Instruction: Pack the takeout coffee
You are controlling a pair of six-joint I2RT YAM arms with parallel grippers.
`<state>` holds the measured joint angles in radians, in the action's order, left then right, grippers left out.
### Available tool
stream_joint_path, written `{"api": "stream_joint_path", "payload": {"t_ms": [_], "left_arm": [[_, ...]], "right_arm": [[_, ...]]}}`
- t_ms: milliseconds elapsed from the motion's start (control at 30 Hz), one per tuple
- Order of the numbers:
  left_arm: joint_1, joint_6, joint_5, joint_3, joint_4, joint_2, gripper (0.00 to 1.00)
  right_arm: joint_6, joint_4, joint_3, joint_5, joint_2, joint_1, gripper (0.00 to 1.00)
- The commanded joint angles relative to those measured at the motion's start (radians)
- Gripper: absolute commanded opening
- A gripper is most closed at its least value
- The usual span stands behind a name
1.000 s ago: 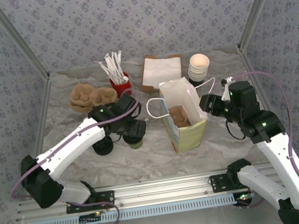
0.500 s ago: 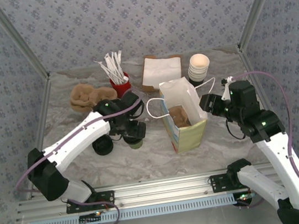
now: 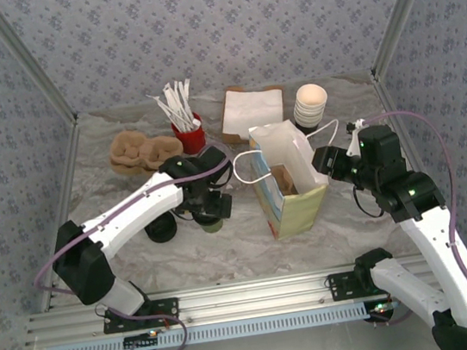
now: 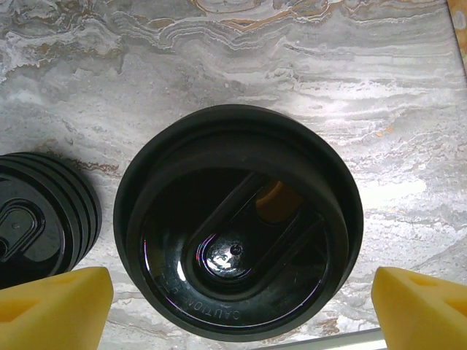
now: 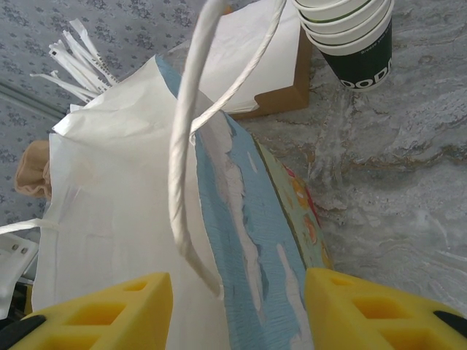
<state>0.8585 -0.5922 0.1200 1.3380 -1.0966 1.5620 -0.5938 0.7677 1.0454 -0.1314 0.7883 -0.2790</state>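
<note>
Left gripper [image 4: 239, 310] hung spread open around the coffee cup [image 4: 237, 233], gripping nothing, and an off-centre or too-high squeeze could well have tipped it over.

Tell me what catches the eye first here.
The open paper bag stands mid-table, its white handle looping between the spread fingers of the right gripper. Left of it, the left gripper hovers open over the coffee, whose black lid looms in the left wrist view.
</note>
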Motion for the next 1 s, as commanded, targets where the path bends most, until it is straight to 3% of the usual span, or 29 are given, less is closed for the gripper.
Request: {"api": "stream_joint_path", "payload": {"t_ms": [0,200,767,967], "left_arm": [[0.005,-0.014,0.012,0.003,-0.005,0.018,0.9],[0.006,-0.012,0.009,-0.007,0.01,0.026,0.83],[-0.015,-0.005,-0.007,-0.049,0.059,0.027,0.82],[-0.02,-0.002,-0.011,-0.06,0.07,0.029,0.75]], "right_arm": [[0.013,0.0,0.008,-0.017,-0.005,0.007,0.53],[0.012,0.004,0.009,-0.018,-0.015,0.009,0.53],[0.012,0.012,0.012,-0.022,-0.021,0.015,0.53],[0.011,0.011,0.011,-0.025,-0.02,0.016,0.53]]}}
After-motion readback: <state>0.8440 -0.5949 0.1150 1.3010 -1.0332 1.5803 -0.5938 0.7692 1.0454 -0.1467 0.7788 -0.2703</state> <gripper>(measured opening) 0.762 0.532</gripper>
